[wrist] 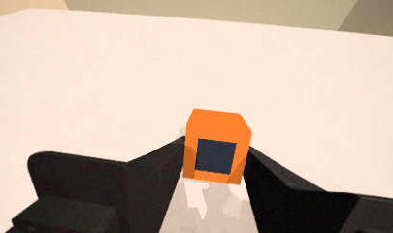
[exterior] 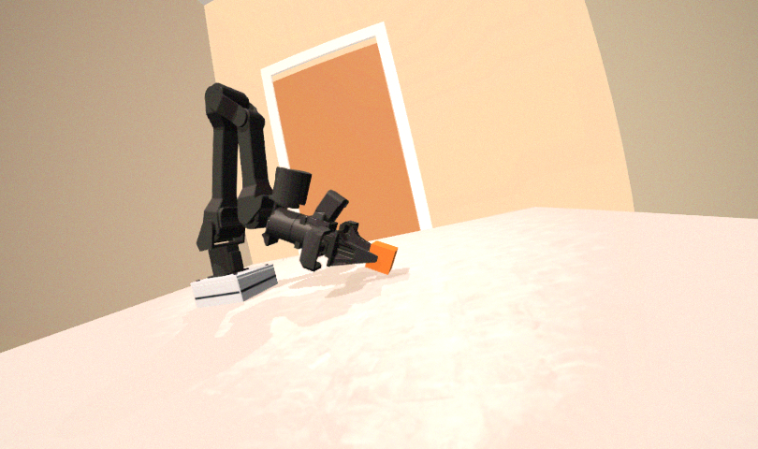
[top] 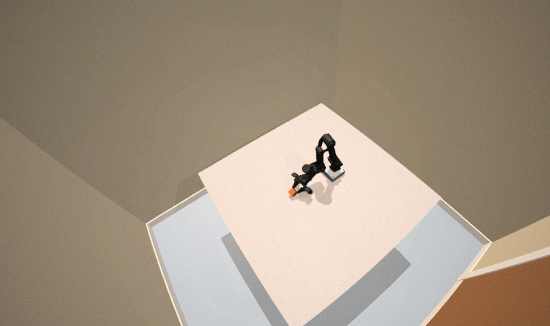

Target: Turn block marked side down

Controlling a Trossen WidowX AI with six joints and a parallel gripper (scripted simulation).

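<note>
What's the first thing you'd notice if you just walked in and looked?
The bright orange block pops out: it is pinched in the black hand, low over the pale table, with its dark blue square facing back toward the wrist. Next is the arm, folded low and reaching nearly sideways. Behind it stands a big orange door.
</note>
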